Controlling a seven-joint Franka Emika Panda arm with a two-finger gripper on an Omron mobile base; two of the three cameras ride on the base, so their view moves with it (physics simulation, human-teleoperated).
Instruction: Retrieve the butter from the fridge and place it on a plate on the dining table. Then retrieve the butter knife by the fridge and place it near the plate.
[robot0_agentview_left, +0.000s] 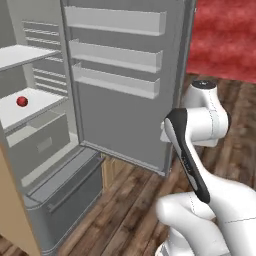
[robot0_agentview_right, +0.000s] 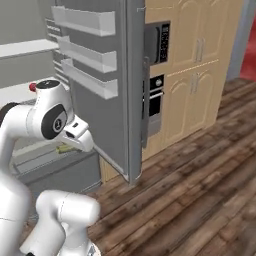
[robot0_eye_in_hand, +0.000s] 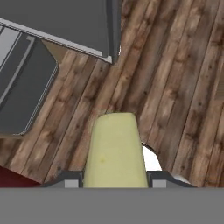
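The butter (robot0_eye_in_hand: 114, 151), a pale yellow-green stick, sits between my gripper's (robot0_eye_in_hand: 114, 180) fingertips in the hand view, and the gripper is shut on it. It hangs above the wooden floor, just outside the open fridge door (robot0_eye_in_hand: 65, 22). In the right base view a sliver of the butter (robot0_agentview_right: 64, 148) shows under the hand, in front of the fridge's (robot0_agentview_right: 100, 125) lower part. The left base view has the fridge (robot0_agentview_left: 120, 115) standing open with its door swung towards me. The plate, the dining table and the butter knife are out of view.
A small red ball (robot0_agentview_left: 22, 101) lies on a fridge shelf. The grey bottom drawer (robot0_agentview_left: 65, 195) juts out low on the left. A black built-in oven (robot0_agentview_right: 156, 100) and tan cabinets (robot0_agentview_right: 200, 75) stand right of the door. Wooden floor (robot0_agentview_right: 200, 200) lies open to the right.
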